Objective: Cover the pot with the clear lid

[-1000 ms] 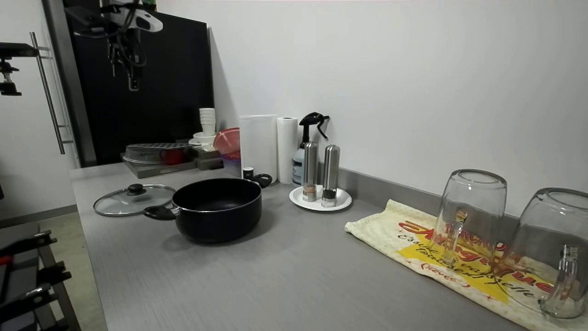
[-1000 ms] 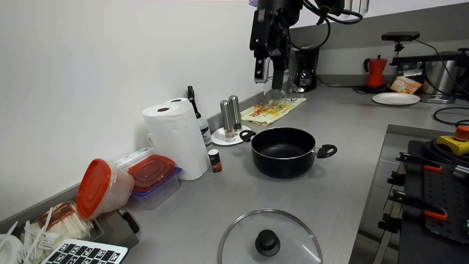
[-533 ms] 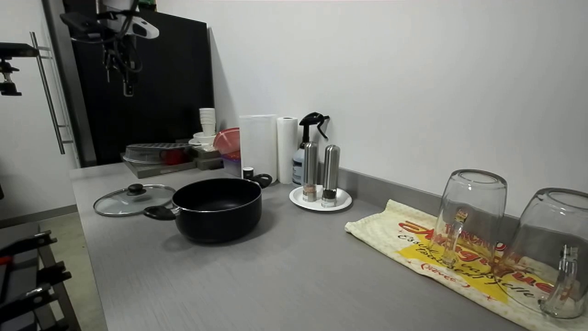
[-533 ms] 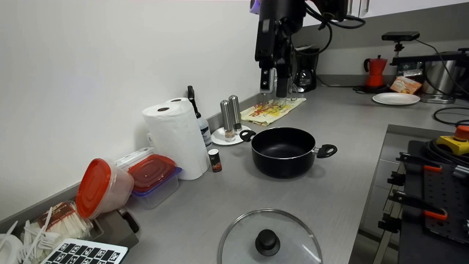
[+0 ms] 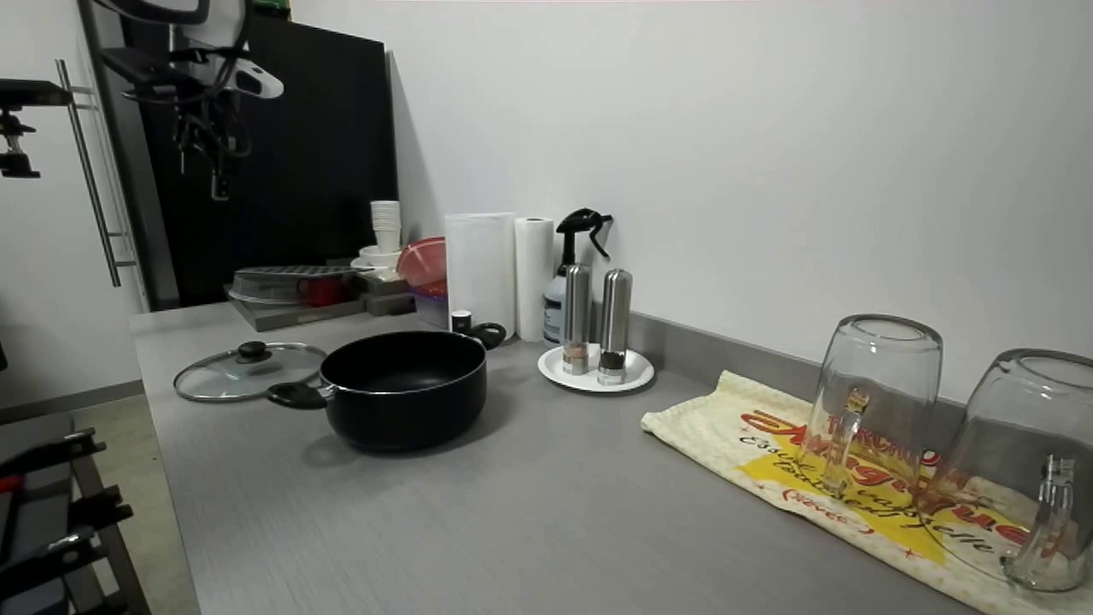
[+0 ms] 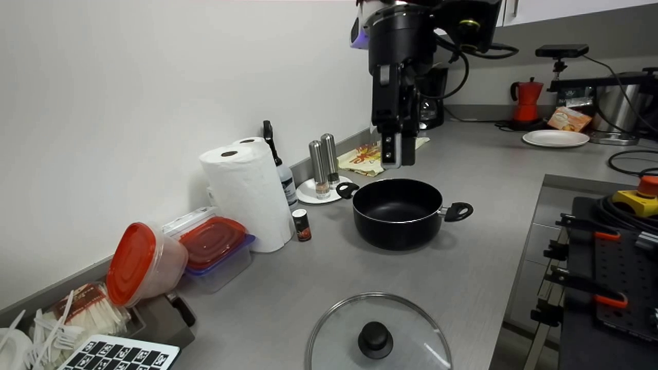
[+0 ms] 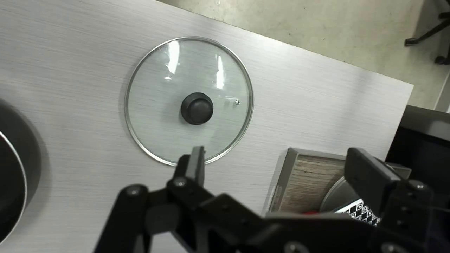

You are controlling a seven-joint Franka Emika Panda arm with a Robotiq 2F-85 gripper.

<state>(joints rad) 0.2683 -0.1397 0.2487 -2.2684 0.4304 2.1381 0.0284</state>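
Round glass, metal-rimmed, the clear lid (image 7: 190, 102) lies on the streaked grey counter (image 7: 88, 70) at 10 o'clock from my claw (image 7: 276, 150) in the wrist view; the low black pot (image 6: 397, 234) stands apart at the lid's 12 o'clock in an exterior view. Released, jaws wide apart, I hang lower in both exterior views than 0.5 s ago. At the wrist view's 4 o'clock, a wood-grained grey tray (image 7: 286, 175) holds a partly hidden latticed piece (image 7: 362, 211).
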